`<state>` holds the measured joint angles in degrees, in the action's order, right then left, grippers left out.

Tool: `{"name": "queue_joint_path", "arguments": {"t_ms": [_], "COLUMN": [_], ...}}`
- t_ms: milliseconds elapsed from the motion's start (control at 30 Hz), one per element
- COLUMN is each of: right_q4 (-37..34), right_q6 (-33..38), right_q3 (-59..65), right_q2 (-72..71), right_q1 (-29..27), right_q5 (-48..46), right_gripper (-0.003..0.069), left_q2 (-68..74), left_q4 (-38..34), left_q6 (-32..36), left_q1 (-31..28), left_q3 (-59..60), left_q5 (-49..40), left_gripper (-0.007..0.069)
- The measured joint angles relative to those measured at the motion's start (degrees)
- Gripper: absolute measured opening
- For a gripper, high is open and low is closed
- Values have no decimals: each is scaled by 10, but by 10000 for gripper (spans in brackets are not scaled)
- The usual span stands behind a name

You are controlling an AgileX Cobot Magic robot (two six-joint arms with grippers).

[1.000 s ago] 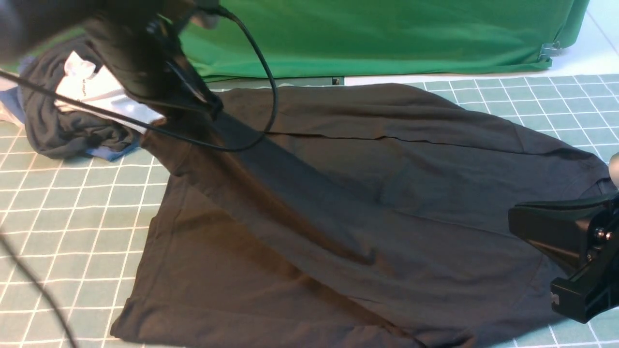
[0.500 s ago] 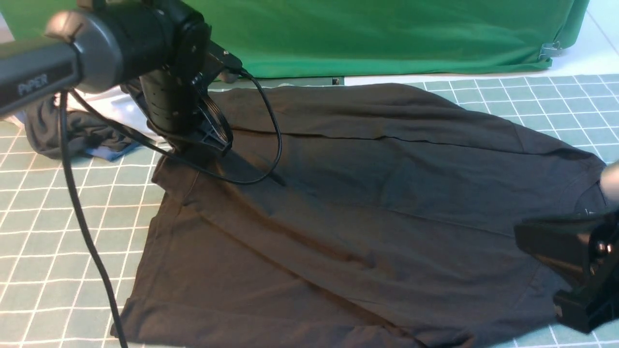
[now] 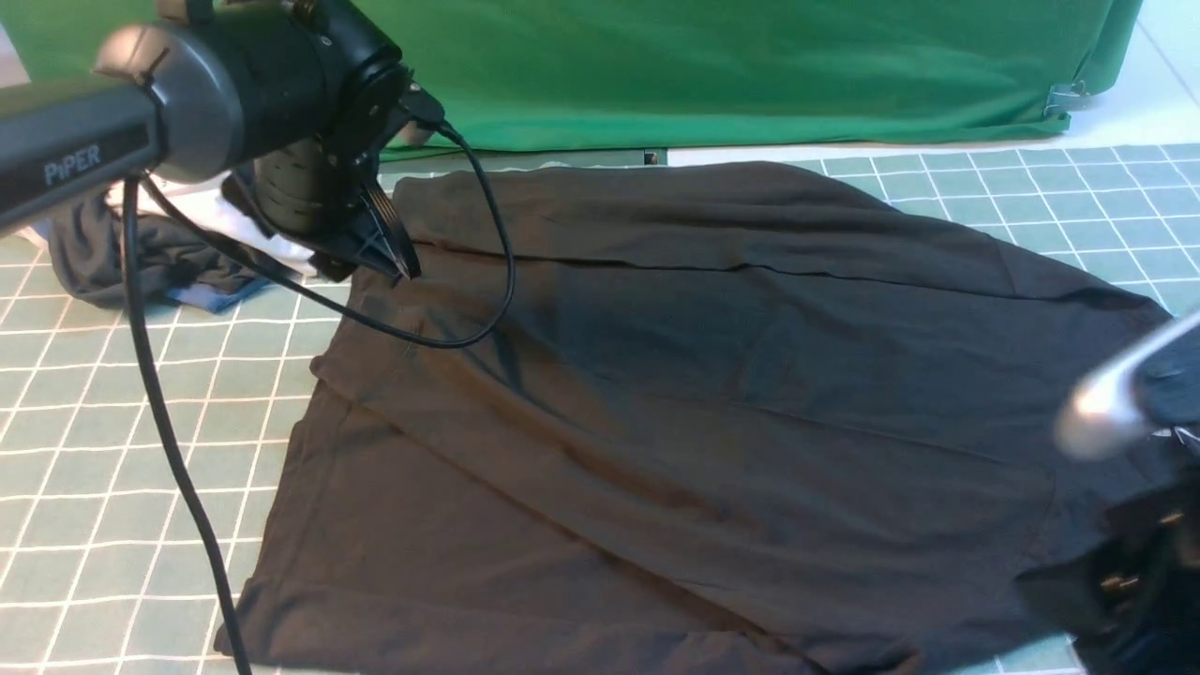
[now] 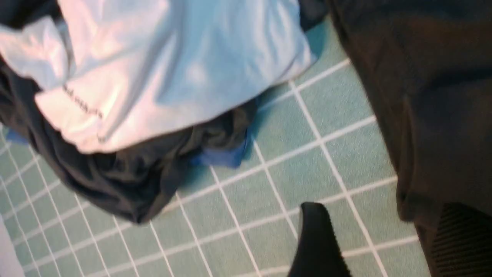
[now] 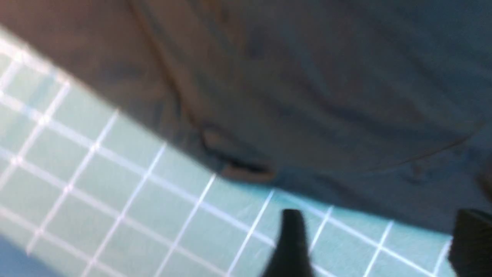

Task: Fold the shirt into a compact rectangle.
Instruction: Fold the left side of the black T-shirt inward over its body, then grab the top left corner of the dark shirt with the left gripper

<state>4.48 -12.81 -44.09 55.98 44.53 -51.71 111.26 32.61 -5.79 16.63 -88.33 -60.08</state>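
Note:
The black shirt [image 3: 712, 394] lies spread on the gridded mat, its far part folded forward as a second layer whose edge runs across the middle. My left gripper [image 3: 382, 261] hangs just over the shirt's far left corner. In the left wrist view it [image 4: 384, 246] is open: bare mat shows between the fingers, and the shirt's edge [image 4: 423, 115] lies against the ribbed finger [image 4: 457, 242]. My right gripper [image 3: 1125, 586] is blurred at the near right edge of the shirt. In the right wrist view it [image 5: 380, 246] is open over mat beside the shirt's hem [image 5: 307, 96].
A heap of dark, white and blue garments [image 3: 150, 248] sits at the far left, close behind my left gripper, and shows again as the heap [image 4: 134, 96]. A green cloth backdrop [image 3: 750, 66] closes the far side. A black cable [image 3: 169, 450] hangs from the left arm over the mat [image 3: 112, 394].
Both grippers have opened and the left one has let the shirt go. The left one lowered the lifted far-left corner onto the mat. The right one has dropped towards the near right corner.

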Motion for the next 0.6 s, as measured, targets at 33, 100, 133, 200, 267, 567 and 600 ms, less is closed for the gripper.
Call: {"name": "queue_joint_path", "arguments": {"t_ms": [33,100,133,200,267,567,600], "right_q4": [-6,-12,-13,-13,-13,-13,-13], "right_q6": [9,28,34,44,48,72,73], "right_q3": [-1,-3,-4,-4,-4,-4,-4], "right_q2": [17,63,92,134,160,285,293], "right_q1": [0,0,0,0,0,0,0], "right_q5": [2,10,13,16,18,102,109], "right_gripper": [560,582,582,580,578,577,577], "left_q2": [0,-1,-2,-10,-21,-221,-244], "left_q4": [-3,-26,-48,-87,-108,-279,-290], "left_q6": [-8,-24,-26,-26,-26,-26,-26], "left_q1": [0,0,0,0,0,0,0], "left_q3": [0,0,0,6,13,197,221], "left_q5": [-7,-34,-47,-53,-48,61,67], "left_gripper": [411,364,309,185,120,3,3]}}
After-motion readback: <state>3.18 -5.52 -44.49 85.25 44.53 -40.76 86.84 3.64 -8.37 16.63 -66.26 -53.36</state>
